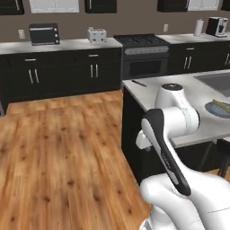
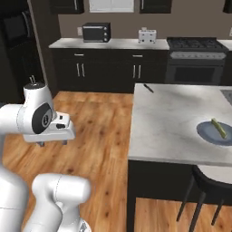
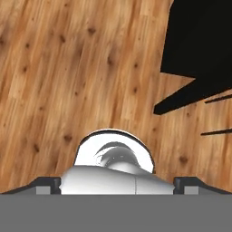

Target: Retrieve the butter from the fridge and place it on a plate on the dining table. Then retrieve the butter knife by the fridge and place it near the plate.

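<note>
Butter [image 2: 219, 128] on plate [image 2: 209, 135], well apart from end effector [image 2: 53, 143], grip state unclear

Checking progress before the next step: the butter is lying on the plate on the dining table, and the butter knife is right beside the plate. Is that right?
Not quite. The butter does lie on the plate on the dining table, but the butter knife lies at the table's far corner, well apart from the plate, as the right base view shows.

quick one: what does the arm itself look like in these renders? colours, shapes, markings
The arm has glossy white rounded shells with dark joint bands and black end caps; a long black strip runs along one link. A round dark disc with a small white mark sits on one joint. The pincer has a boxy white body with small dark tips.
</note>
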Robot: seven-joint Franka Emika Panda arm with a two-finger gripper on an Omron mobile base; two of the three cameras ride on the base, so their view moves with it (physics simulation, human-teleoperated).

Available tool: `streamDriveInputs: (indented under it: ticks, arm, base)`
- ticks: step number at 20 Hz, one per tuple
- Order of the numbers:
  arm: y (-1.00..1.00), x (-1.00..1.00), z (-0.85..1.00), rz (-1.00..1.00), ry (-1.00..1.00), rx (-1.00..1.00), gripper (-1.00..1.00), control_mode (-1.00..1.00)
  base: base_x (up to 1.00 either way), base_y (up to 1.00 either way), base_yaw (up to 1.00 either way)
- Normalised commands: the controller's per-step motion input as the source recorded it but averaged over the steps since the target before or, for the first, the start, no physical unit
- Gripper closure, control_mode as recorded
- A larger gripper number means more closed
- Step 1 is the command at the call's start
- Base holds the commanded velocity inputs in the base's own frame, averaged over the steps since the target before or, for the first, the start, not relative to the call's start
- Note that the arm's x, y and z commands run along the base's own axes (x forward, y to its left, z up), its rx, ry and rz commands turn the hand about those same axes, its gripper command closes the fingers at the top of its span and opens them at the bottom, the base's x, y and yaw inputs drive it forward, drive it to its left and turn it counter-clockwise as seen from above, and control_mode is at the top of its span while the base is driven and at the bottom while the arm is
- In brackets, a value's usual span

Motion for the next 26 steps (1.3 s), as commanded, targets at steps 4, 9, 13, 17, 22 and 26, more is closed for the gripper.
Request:
streamDriveInputs:
  ticks: [4,9,13,17,22,26]
  arm:
    - [0.0,0.0,0.0,0.0,0.0,0.0,-1.0,1.0]
    - [0.0,0.0,0.0,0.0,0.0,0.0,-1.0,1.0]
    - [0.0,0.0,0.0,0.0,0.0,0.0,-1.0,1.0]
    - [0.0,0.0,0.0,0.0,0.0,0.0,-1.0,1.0]
    - [0.0,0.0,0.0,0.0,0.0,0.0,-1.0,1.0]
    - [0.0,0.0,0.0,0.0,0.0,0.0,-1.0,1.0]
  base:
    - [0.71,0.42,-0.01]
    - [0.94,0.05,0.0]
    - [0.92,0.21,-0.09]
    - [0.84,0.72,-0.32]
    - [0.94,0.71,-0.45]
    - [0.95,0.6,-0.42]
